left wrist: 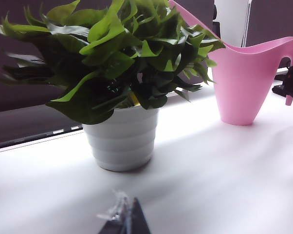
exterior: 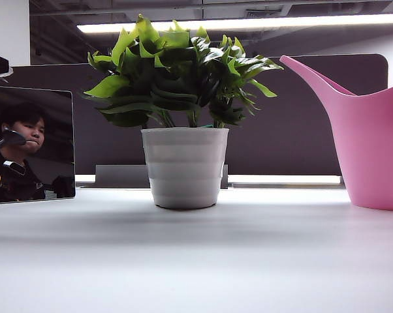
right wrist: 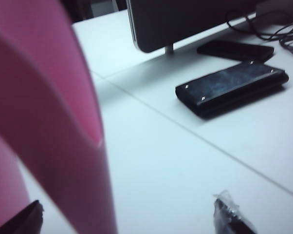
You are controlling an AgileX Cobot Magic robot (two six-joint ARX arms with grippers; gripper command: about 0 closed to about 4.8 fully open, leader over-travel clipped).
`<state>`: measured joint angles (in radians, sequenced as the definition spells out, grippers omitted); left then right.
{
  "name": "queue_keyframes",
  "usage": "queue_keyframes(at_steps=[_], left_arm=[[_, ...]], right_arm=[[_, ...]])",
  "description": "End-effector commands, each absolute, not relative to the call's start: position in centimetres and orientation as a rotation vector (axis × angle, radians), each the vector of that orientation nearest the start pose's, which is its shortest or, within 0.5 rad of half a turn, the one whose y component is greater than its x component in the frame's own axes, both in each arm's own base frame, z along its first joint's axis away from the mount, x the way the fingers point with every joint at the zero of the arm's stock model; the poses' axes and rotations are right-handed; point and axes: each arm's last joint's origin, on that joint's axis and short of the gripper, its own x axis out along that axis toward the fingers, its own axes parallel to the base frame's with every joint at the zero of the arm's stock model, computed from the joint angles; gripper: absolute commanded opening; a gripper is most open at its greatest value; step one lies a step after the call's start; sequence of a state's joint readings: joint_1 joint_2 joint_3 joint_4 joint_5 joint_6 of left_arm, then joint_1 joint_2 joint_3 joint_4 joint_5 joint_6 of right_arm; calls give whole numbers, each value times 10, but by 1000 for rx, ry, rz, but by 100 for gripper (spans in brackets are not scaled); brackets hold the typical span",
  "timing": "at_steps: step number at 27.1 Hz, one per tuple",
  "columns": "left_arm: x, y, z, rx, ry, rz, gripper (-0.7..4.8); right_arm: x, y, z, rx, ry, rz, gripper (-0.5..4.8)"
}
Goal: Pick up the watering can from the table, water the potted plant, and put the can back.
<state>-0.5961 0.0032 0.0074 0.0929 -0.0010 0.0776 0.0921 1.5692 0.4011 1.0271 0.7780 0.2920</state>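
The pink watering can (exterior: 373, 150) stands upright on the white table (exterior: 196, 261) at the right, its spout slanting up toward the potted plant (exterior: 183, 72). The plant's ribbed white pot (exterior: 185, 166) sits mid-table. My right gripper (right wrist: 127, 222) is open wide right at the can (right wrist: 49, 122). A pink band of the can runs between the two fingertips (right wrist: 231, 214), and the jaws are not closed on it. A dark part of the right arm (left wrist: 290, 83) shows beside the can (left wrist: 244, 83). My left gripper (left wrist: 124, 217) is shut and empty, well above the table.
A black flat case (right wrist: 231, 87) and a second dark slab (right wrist: 234, 48) lie beyond the can, with cables (right wrist: 278, 24) and a dark panel on a foot (right wrist: 185, 24). A dark partition (exterior: 301, 117) runs behind the table. A reflective screen (exterior: 30, 143) stands at the left.
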Motion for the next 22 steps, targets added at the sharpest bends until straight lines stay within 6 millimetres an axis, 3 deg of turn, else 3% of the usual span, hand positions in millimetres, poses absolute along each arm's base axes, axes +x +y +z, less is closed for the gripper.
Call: queue_keyframes(at_steps=[1,9,22], left_arm=[[80,-55,176,43,-129,-595,-5],[80,-55,176,43,-129,-595,-5],[80,-54,176,43,-129,-593,-5]], right_arm=[[260,0,160,225,-26,-706,479],[266,-5,166,206,-32,-619,479],[285,-7,180,137,-60,-629,479]])
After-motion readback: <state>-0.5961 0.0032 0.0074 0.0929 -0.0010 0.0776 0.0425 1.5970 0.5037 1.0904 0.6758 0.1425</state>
